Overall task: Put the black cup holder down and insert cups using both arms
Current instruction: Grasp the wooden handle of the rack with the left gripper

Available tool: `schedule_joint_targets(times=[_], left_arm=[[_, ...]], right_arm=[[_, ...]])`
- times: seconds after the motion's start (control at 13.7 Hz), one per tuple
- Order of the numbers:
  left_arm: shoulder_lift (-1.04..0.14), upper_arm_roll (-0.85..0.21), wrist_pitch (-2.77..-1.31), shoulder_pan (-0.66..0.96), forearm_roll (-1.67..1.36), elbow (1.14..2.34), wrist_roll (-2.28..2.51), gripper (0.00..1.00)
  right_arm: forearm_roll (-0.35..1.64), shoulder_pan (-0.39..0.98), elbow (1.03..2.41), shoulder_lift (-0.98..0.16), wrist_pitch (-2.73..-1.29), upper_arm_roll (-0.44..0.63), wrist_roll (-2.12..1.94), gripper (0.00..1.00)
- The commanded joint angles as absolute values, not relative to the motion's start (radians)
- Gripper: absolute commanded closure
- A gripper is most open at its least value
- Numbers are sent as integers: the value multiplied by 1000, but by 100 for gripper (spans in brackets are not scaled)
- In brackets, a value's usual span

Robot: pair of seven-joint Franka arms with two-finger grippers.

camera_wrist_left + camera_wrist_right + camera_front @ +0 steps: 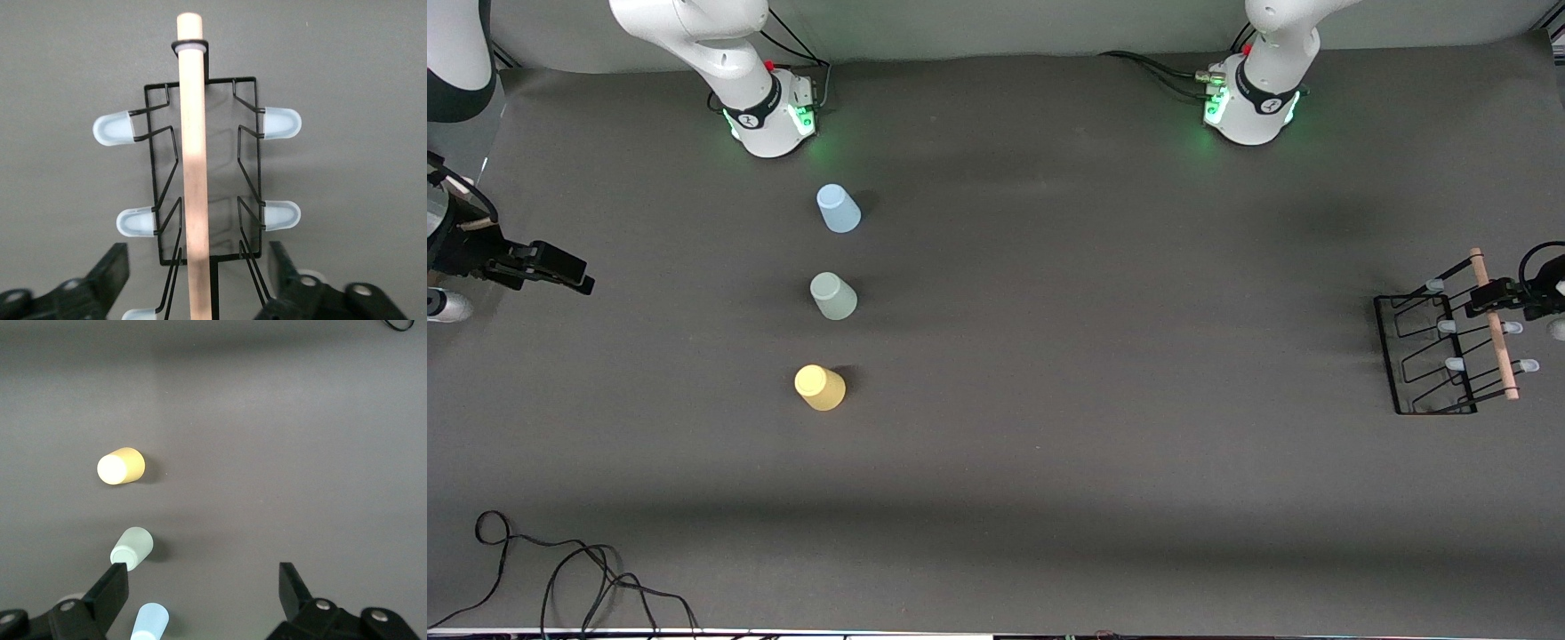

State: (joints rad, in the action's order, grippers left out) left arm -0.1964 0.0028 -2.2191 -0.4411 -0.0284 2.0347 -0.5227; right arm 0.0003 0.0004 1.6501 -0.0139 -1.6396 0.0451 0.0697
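The black cup holder [1427, 356] stands on the table at the left arm's end, its wooden rod handle [1496, 338] on top. My left gripper [1491, 296] is open over the middle of the rod; in the left wrist view the rod [193, 153] runs between its fingers [110, 267], untouched. Three cups stand upside down in a row toward the right arm's end: light blue [839, 209], grey-green [833, 296], yellow [820, 388]. My right gripper [574, 271] is open and empty at the table's edge, apart from them. Its wrist view shows the yellow [121, 467], grey-green [131, 547] and blue [149, 623] cups.
The arm bases [774, 116] [1249, 111] stand along the edge farthest from the front camera. A loose black cable [560, 578] lies at the near corner toward the right arm's end. Dark mat [1103, 338] lies between the cups and the rack.
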Motion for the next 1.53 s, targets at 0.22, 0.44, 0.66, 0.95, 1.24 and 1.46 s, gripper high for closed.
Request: schedule_joint_targets(times=[0.22, 0.44, 0.66, 0.95, 1.24, 1.46], left_arm=[[-193, 6, -2230, -440, -41, 2045, -508, 100], [-193, 6, -2230, -443, -41, 2043, -508, 100], [-183, 6, -2189, -445, -58, 1994, -503, 100], [-181, 5, -1904, -434, -61, 1746, -492, 100], [-178, -8, -1798, -318, -61, 1625, -389, 100], [-193, -8, -1695, -148, -63, 1501, -240, 100]], right_arm=[[-21, 6, 1635, -18, -1618, 48, 52, 0], [-21, 6, 1637, -18, -1618, 48, 54, 0], [-21, 6, 1637, -18, -1618, 48, 54, 0], [-21, 6, 1635, -18, -1618, 48, 54, 0], [-21, 6, 1635, -18, -1618, 49, 52, 0], [-21, 6, 1637, -18, -1618, 51, 52, 0]])
